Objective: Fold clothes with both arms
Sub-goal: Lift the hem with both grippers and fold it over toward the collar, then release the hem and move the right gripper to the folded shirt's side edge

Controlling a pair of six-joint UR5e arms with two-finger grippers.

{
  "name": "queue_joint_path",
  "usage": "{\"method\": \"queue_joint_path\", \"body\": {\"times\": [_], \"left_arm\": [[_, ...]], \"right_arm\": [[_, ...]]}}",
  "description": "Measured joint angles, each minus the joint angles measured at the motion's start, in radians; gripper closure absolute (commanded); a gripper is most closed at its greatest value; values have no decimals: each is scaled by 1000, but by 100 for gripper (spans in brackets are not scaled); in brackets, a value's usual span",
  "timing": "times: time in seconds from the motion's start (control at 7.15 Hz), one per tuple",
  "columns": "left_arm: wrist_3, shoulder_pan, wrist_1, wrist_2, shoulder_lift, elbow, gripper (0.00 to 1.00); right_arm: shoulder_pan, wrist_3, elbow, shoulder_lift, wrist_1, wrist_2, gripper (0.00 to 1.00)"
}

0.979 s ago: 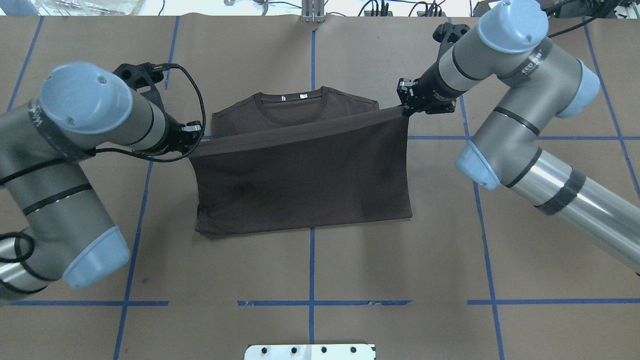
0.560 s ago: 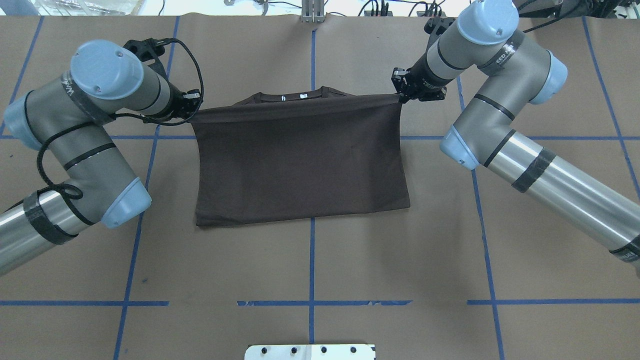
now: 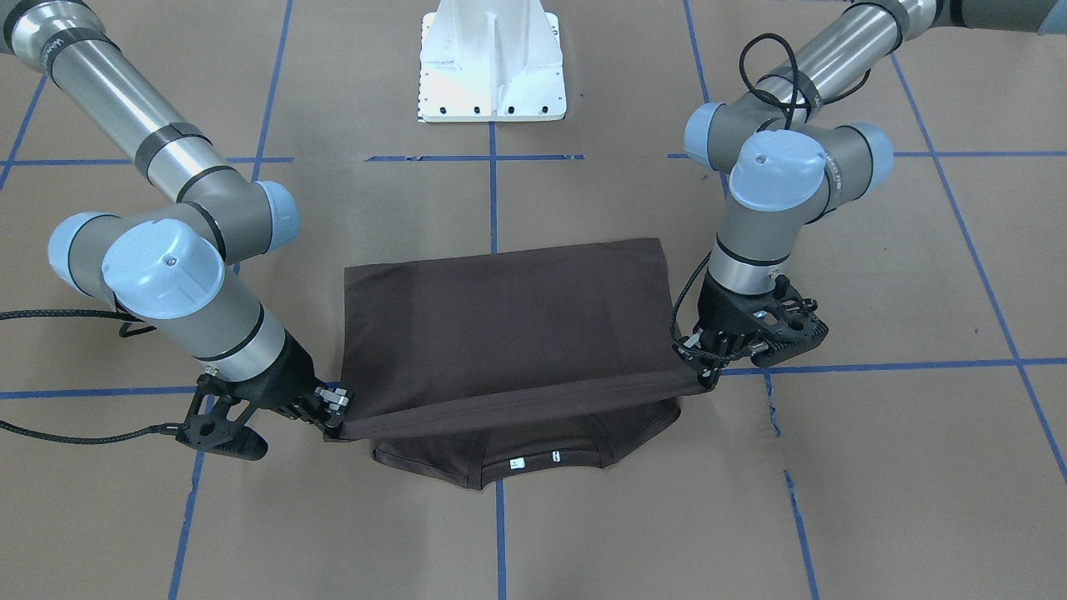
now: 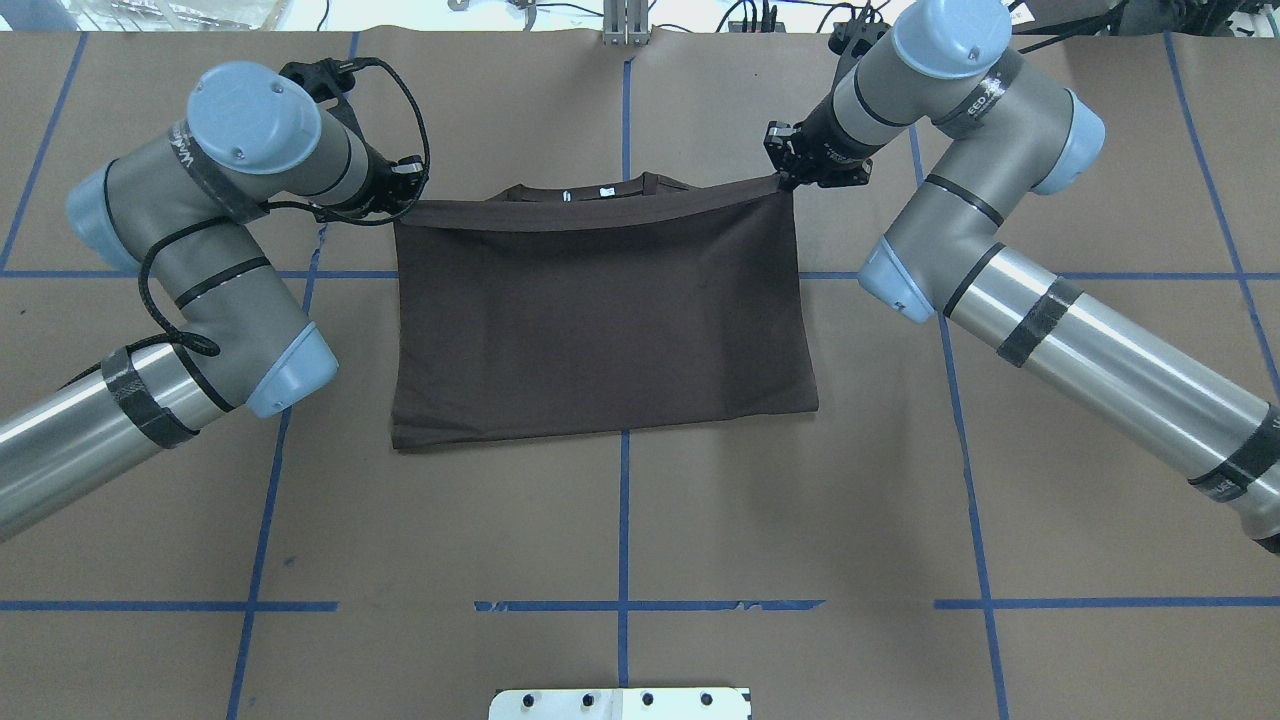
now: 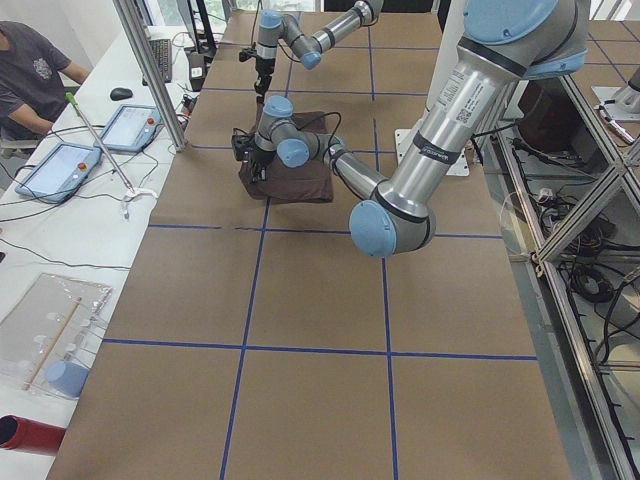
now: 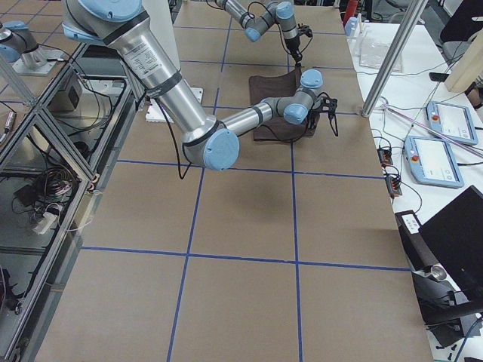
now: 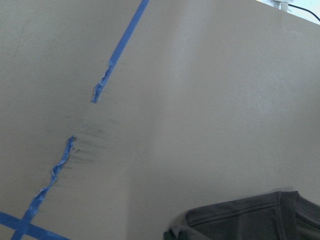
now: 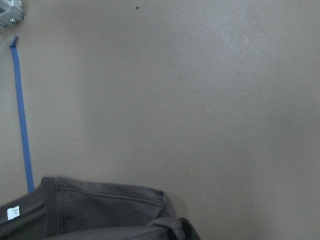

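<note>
The left claw (image 4: 402, 197) is clamped on 1 hem corner of the shirt (image 4: 600, 320), laid on the tabletop (image 4: 800, 520); the right claw (image 4: 786, 178) is clamped on the other. The lengthwise fold is judged almost laid; lowering and release are called for.

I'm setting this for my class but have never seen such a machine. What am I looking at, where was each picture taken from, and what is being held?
This is a robot with a left arm and a right arm over a table covered in brown paper with blue tape lines. One picture looks down from behind the robot, one faces it from across the table, two look along the table from its ends, and two come from cameras on the wrists. On the table lies a brown T-shirt, its lower half folded up towards the collar. The left claw and the right claw each pinch one corner of that raised edge.
</note>
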Motion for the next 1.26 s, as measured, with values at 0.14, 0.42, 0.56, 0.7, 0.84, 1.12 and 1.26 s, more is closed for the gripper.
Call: {"method": "queue_joint_path", "body": {"times": [0.14, 0.42, 0.56, 0.7, 0.84, 1.12, 1.26], "left_arm": [[1, 2, -1, 1, -3, 3, 0], [8, 3, 2, 0, -7, -10, 0], [9, 2, 8, -2, -6, -32, 0], [10, 1, 14, -3, -2, -62, 0], [9, 1, 31, -3, 1, -98, 0], [9, 1, 80, -13, 2, -162, 0], [9, 2, 90, -17, 2, -179, 0]], "right_arm": [[-4, 0, 0, 2, 1, 0, 0], [-6, -9, 12, -10, 2, 5, 0], [-16, -14, 55, -43, 0, 8, 0], [-43, -7, 135, -103, -6, 5, 0], [-90, 16, 226, -179, -9, -14, 0], [-209, 61, 358, -313, -11, -88, 7], [-243, 67, 384, -343, -12, -105, 44]]}}
